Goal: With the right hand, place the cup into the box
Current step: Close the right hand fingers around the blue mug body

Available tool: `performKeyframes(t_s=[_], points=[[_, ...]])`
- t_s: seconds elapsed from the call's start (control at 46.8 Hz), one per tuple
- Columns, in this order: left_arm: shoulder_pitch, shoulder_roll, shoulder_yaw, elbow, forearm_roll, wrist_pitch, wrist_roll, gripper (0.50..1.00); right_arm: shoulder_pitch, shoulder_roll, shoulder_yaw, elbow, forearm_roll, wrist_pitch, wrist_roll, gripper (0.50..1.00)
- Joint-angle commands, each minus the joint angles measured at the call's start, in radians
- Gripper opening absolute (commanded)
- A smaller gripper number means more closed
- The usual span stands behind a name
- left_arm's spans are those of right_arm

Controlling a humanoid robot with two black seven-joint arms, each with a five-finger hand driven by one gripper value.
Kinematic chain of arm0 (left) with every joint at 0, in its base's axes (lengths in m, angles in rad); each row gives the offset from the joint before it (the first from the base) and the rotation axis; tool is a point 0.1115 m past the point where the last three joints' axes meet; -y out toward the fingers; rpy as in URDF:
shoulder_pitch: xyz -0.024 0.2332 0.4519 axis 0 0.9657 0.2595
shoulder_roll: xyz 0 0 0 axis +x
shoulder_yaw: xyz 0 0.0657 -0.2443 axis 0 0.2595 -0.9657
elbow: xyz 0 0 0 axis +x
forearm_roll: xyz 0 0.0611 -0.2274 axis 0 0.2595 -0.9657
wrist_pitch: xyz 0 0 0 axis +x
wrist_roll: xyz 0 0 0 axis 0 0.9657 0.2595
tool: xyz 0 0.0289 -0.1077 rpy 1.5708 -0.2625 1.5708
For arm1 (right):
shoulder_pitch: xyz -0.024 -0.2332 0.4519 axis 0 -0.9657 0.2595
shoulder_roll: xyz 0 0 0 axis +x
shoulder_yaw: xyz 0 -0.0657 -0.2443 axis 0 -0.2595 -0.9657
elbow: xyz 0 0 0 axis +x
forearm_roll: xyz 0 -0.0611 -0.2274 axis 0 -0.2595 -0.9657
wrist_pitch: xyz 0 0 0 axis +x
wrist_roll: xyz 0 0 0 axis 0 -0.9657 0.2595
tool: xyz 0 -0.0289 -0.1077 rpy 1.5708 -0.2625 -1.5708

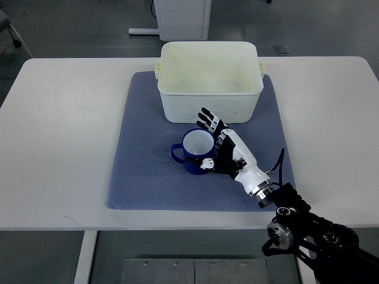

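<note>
**Robot hand meets blue cup on the mat, box waiting behind**

Nearest to us, at the bottom right of the top view, we see the dark jointed arm of the robot coming in from the right edge and rising toward the middle of the table. It ends in the right hand, white on the back with black fingers. We see the fingers stretched out and pointing up and to the left, toward the far side of the table, while the thumb reaches across the near rim of the cup. The hand lies right against the cup's right side, touching it; we cannot tell whether the fingers actually clamp it, for they look extended rather than curled.

The cup is blue with a pale inside. It stands upright on the mat, its mouth open to the camera, so its long axis runs straight up from the table. Its handle sticks out to the left, away from the hand.

Under both lies a blue-grey mat, spread over the middle of the white table.

Farther back, on the far part of the mat, stands the box, a cream plastic tub with its open top facing up. The cup sits just in front of its near wall, close to it but outside it.
</note>
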Motion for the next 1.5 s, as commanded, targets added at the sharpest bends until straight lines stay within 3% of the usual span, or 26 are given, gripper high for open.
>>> performKeyframes(t_s=[0.0,0.535,1.005,1.09,1.176,1.347,1.475], points=[[0.000,0.000,0.000,0.000,0.000,0.000,0.000,1.000,0.000,0.006,-0.008,-0.007,0.000,-0.020,0.000,0.985],[0.000,0.000,0.000,0.000,0.000,0.000,0.000,1.000,0.001,0.023,-0.035,-0.080,0.000,-0.080,0.000,0.966],[0.000,0.000,0.000,0.000,0.000,0.000,0.000,1.000,0.020,0.044,-0.063,-0.089,0.002,-0.123,0.000,0.906],[0.000,0.000,0.000,0.000,0.000,0.000,0.000,1.000,0.028,0.047,-0.065,-0.092,0.002,-0.124,0.000,0.864],[0.000,0.000,0.000,0.000,0.000,0.000,0.000,1.000,0.031,0.050,-0.065,-0.095,0.002,-0.124,0.000,0.791],[0.000,0.000,0.000,0.000,0.000,0.000,0.000,1.000,0.037,0.052,-0.069,-0.096,0.002,-0.124,0.000,0.510],[0.000,0.000,0.000,0.000,0.000,0.000,0.000,1.000,0.041,0.050,-0.091,-0.096,0.002,-0.124,0.000,0.500]])
